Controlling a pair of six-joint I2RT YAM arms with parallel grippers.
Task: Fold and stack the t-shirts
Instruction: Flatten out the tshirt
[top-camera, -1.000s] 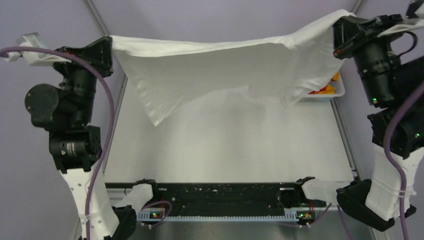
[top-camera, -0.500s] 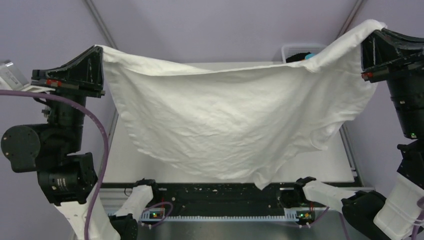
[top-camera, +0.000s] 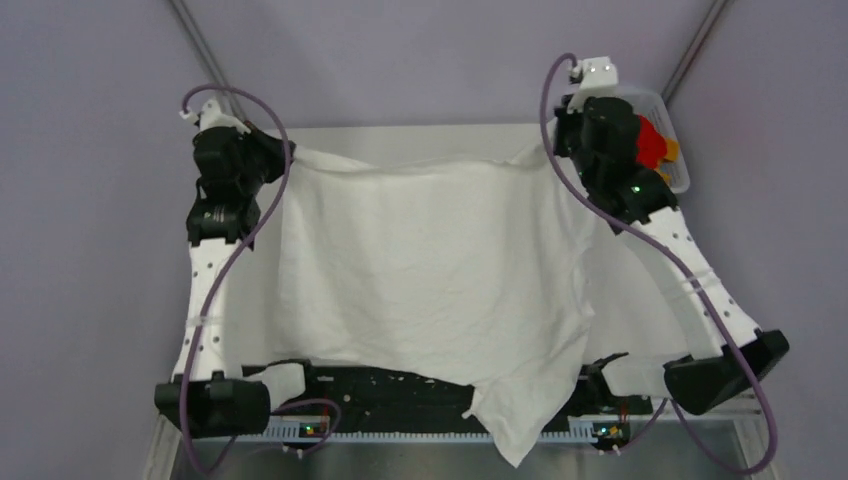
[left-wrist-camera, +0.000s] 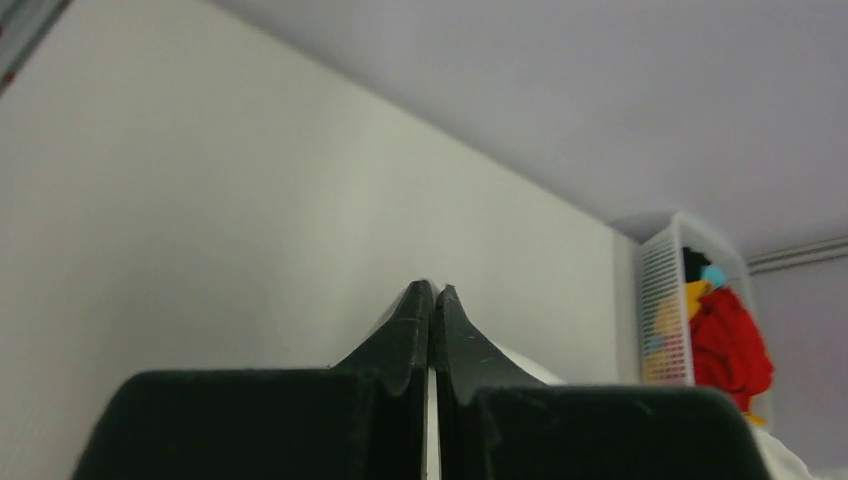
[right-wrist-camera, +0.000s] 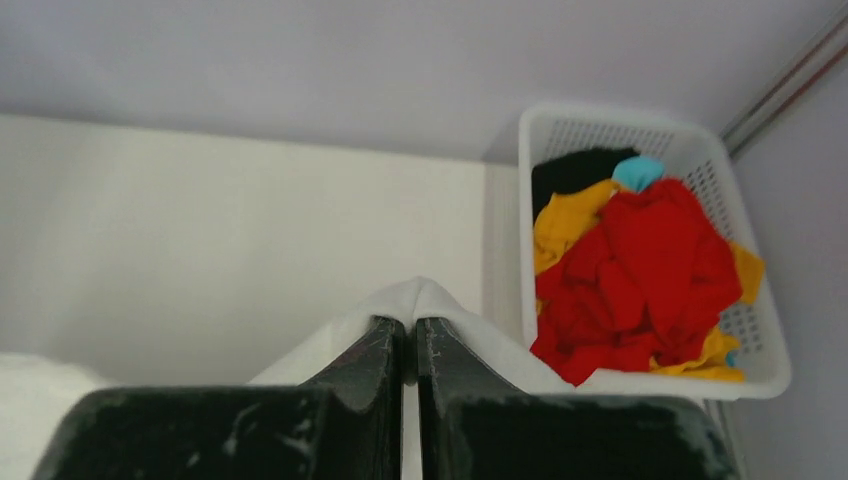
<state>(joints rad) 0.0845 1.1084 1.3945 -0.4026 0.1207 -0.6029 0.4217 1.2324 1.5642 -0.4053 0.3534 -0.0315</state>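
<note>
Cloth hanging over the front edge is the risk. The white shirt (top-camera: 430, 270) is being lowered onto the table (top-camera: 625, 320), far corners clamped in the left gripper (left-wrist-camera: 432, 292) and right gripper (right-wrist-camera: 410, 325), each with fingers closed on fabric. Its near hem droops past the rail (top-camera: 400, 385). If both let go now, that overhang may drag the shirt askew or snag on the rail, spoiling the fold. Other shirts (right-wrist-camera: 640, 270) wait in the basket (right-wrist-camera: 765, 375), far right.

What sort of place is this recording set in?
Likely a robotics lab cell for laundry folding: a white table boxed by plain lilac walls, a white t-shirt being lowered onto it, a mesh basket of coloured shirts.
</note>
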